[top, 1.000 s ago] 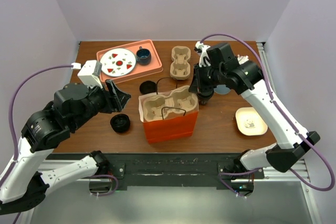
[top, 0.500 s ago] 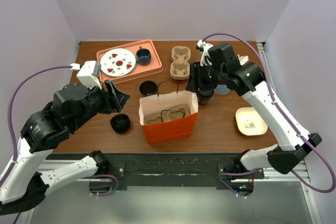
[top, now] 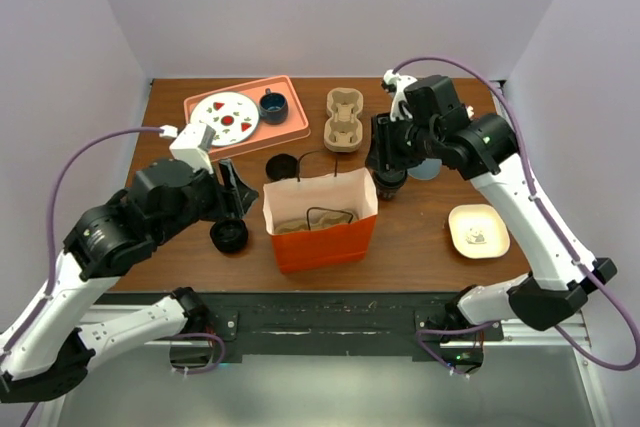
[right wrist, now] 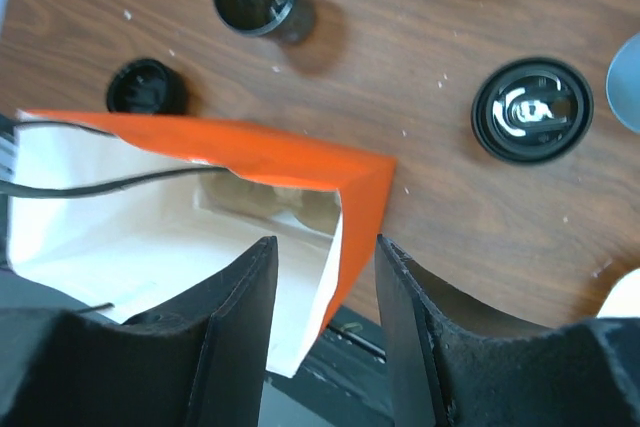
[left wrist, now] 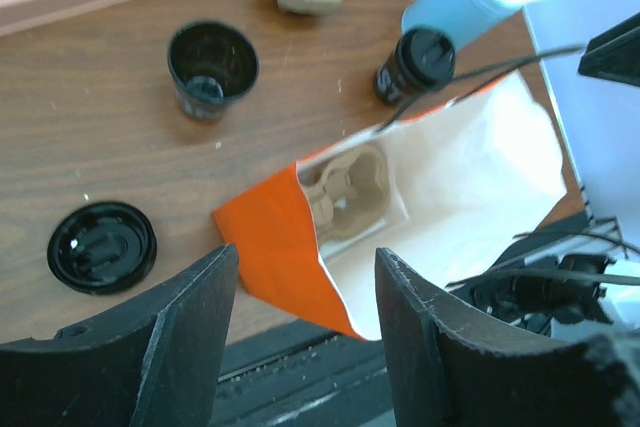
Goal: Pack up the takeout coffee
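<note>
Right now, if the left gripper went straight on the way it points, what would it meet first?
Most likely the orange paper bag: its near corner sits between the left gripper's open fingers in the wrist view, though how far off is unclear.

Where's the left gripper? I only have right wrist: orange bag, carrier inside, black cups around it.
Observer: Top view puts the left gripper left of the orange bag, held above the table near the low black lid.
Operator: Open or shut?
Observer: Open. Left wrist shows a clear gap between its fingers, with nothing in it.
Operator: Is the takeout coffee standing? I only see its lid from above.
Observer: Yes. Left wrist shows its side: upright on the table, lid on, beside the bag's right rear corner. I can't tell whether it touches the bag.
</note>
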`<state>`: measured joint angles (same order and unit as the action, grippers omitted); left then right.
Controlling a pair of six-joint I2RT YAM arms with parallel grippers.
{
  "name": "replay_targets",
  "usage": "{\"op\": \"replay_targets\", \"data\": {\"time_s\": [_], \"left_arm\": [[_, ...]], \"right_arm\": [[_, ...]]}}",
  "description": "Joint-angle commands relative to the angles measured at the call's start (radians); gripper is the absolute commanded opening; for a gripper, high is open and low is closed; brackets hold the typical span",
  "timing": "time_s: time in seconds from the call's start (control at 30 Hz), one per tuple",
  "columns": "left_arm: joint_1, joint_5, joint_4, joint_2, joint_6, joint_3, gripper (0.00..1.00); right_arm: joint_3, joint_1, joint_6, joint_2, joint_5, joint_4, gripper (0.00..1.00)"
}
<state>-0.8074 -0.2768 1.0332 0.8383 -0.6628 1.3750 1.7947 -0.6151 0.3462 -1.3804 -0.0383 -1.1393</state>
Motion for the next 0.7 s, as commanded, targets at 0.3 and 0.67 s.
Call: {"op": "replay_targets", "data": {"time_s": [0.3, 0.67], "left_arm": [[-0.003, 0.162, -0.076, 0.111, -0.106, -0.159, 0.5], [-0.003, 0.093, 0.004, 0.171, -0.061, -0.067, 0.0]], "right_arm": [[-0.218, 0.0, -0.004, 0.05, -0.026, 0.027, 0.36], [-0.13, 0.0, 0.128, 0.089, -0.138, 0.064, 0.32]]}}
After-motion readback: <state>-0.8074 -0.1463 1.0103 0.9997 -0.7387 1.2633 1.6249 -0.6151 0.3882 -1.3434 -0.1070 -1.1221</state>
